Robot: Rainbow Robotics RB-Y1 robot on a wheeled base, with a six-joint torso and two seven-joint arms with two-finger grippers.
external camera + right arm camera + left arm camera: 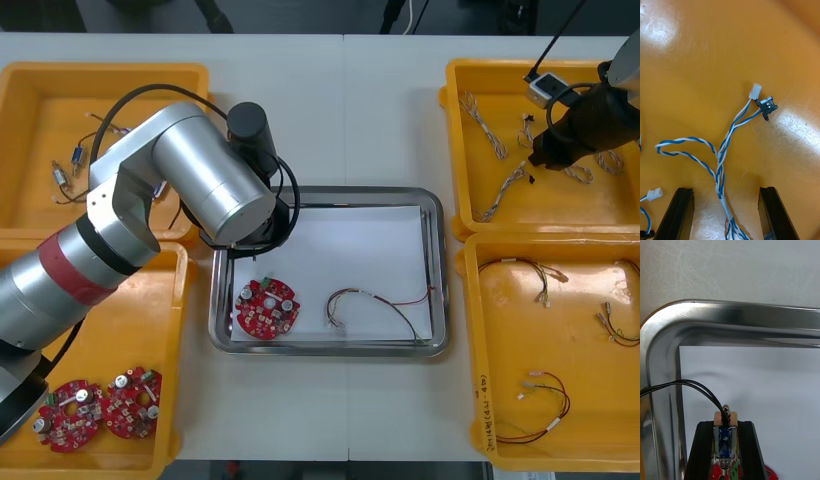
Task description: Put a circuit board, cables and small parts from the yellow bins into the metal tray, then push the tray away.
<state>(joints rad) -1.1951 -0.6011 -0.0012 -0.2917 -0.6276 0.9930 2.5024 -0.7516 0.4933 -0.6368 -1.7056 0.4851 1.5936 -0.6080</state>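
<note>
My left gripper (725, 426) is shut on a small metal part (725, 437) with two black wires (696, 385) trailing off it. It hangs over the white inside of the metal tray (730, 313), near a corner. In the front view my left arm (200, 180) covers the tray's (330, 192) far left part. A red circuit board (267, 307) and a red and black cable (380, 305) lie in the tray. My right gripper (725, 191) is open, low in the far right bin (560, 205), its fingers (677, 213) on either side of a twisted blue and white cable (720, 176).
The far left bin (40, 120) holds small metal parts (65, 172). Two circuit boards (95, 405) lie in the near left bin (120, 330). Red and black cables (540, 400) lie in the near right bin (570, 340). Bare table runs beyond the tray.
</note>
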